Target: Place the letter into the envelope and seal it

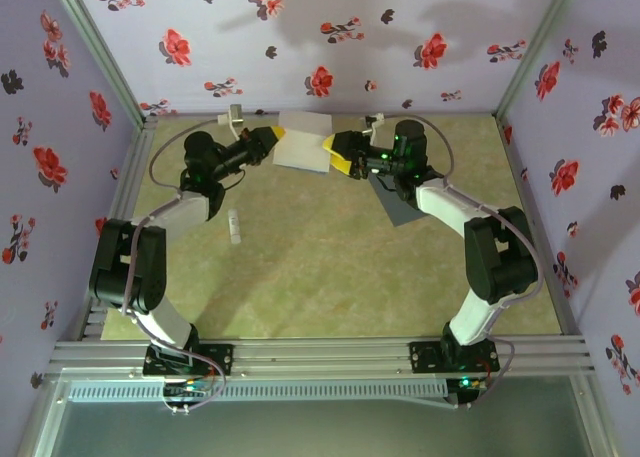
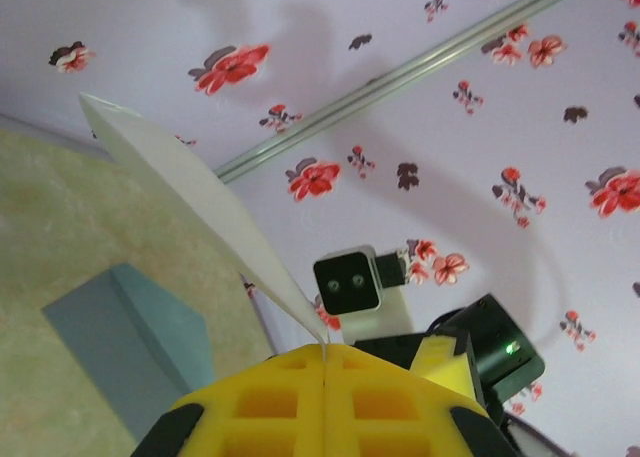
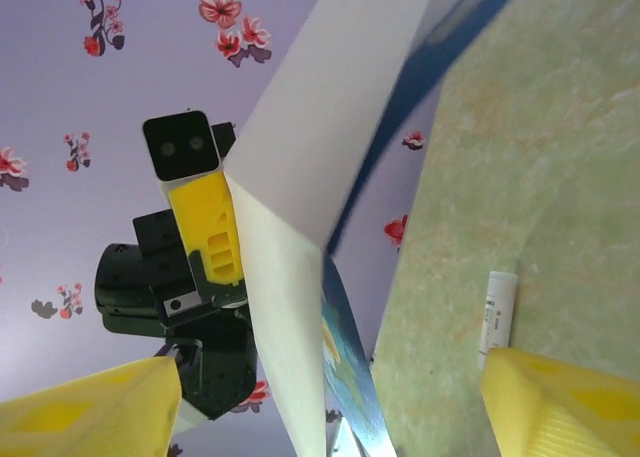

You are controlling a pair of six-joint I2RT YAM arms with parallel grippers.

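At the counter's (image 1: 330,287) twelve o'clock edge, the left claw (image 1: 275,137) is clamped on the letter (image 1: 303,142), holding it aloft. The right claw (image 1: 340,157) gapes apart around its other edge. The envelope (image 1: 395,205) lies flat toward two o'clock.

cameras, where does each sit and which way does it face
top external: above and behind, looking down on the table; left arm and right arm show.
left wrist: rides behind the left gripper, shut on the letter, facing the right gripper.
right wrist: rides behind the open right gripper, facing the left gripper.
shared: both wrist views see the letter.
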